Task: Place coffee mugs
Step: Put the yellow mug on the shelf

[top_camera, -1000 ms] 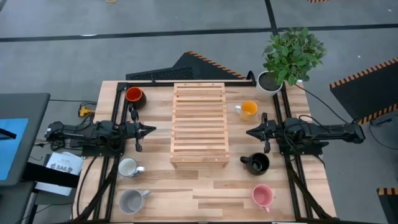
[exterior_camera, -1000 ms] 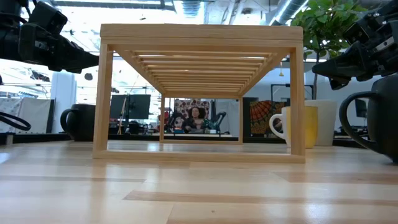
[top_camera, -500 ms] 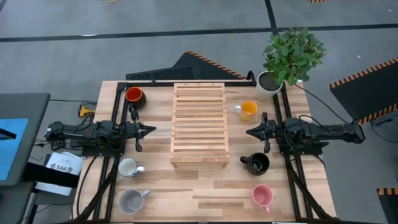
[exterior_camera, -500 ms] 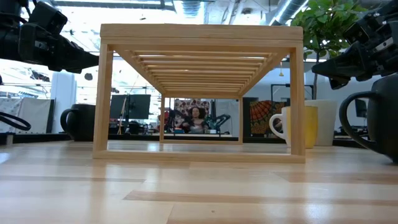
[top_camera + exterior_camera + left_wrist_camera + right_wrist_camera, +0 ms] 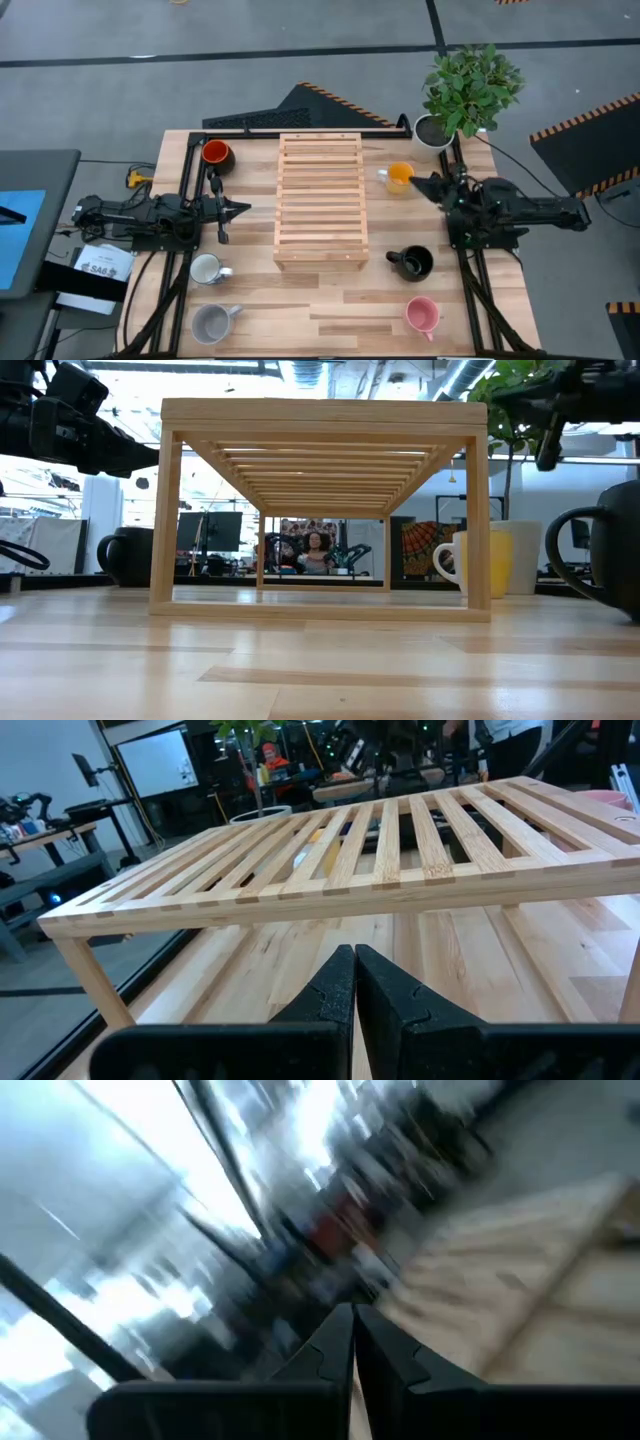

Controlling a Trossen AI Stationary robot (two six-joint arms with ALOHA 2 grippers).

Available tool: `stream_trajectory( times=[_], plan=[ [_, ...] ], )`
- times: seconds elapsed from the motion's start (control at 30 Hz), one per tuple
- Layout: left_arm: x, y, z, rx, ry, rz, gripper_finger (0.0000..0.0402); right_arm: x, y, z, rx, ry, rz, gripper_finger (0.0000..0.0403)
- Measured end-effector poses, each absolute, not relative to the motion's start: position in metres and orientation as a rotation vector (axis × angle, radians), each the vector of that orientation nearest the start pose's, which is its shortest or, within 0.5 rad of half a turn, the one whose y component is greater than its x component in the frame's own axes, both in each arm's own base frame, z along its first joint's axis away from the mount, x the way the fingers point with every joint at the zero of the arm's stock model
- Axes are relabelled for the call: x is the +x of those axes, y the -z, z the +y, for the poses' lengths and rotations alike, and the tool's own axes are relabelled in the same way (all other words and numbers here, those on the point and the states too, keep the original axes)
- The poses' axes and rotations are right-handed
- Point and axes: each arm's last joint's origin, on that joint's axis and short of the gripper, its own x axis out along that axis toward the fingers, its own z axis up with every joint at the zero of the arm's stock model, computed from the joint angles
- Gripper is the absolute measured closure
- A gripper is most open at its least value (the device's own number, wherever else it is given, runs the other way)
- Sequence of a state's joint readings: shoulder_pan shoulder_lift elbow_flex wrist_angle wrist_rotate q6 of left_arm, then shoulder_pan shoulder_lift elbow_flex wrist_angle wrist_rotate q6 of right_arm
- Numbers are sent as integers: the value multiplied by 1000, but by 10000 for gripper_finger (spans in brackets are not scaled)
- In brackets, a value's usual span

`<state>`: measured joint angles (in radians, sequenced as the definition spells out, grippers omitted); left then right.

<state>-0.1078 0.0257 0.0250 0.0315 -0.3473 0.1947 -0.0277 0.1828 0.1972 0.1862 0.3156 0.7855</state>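
While both closed grippers hover, a slatted rack (image 5: 320,200) separates six mugs.

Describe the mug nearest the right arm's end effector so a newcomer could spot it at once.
Start at the wooden slatted rack in the table's middle, then look to its right, toward the potted plant. The yellow-orange mug stands there, just ahead of the right end effector. It is the only yellow one; the black mug and pink mug sit further from the plant.

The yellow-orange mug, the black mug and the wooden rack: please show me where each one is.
yellow-orange mug (image 5: 400,175), high view, on its opening.
black mug (image 5: 416,262), high view, on its dark inside.
wooden rack (image 5: 320,200), high view, on a middle slat.
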Motion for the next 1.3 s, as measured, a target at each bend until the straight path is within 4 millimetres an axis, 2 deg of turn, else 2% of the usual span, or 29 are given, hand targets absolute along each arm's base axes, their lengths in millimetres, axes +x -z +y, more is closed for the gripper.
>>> stream_trajectory(
  times=[0.13, 0.2, 0.33, 0.53, 0.73, 0.83, 0.93, 1.13, 1.3],
  plan=[
    [97, -173, -1, 187, -242, -6, 401, 105, -254, -14, 727, 345, -123, 360],
    [97, -173, -1, 187, -241, -7, 401, 111, -258, -15, 714, 386, -43, 360],
    [97, -173, -1, 187, -242, -6, 401, 124, -255, -18, 697, 443, 61, 360],
    [97, -173, -1, 187, -241, -6, 401, 134, -236, -26, 768, 530, 226, 336],
    [97, -173, -1, 187, -242, -6, 401, 124, -240, -28, 790, 605, 482, 258],
    [97, -173, -1, 187, -242, -7, 401, 118, -251, -27, 784, 635, 540, 215],
    [97, -173, -1, 187, -242, -6, 402, 109, -254, -28, 860, 714, 594, 187],
    [97, -173, -1, 187, -241, -6, 401, 90, -244, -27, 1004, 914, 723, 180],
    [97, -173, -1, 187, -242, -7, 402, 86, -242, -26, 1061, 964, 738, 185]
  ],
)
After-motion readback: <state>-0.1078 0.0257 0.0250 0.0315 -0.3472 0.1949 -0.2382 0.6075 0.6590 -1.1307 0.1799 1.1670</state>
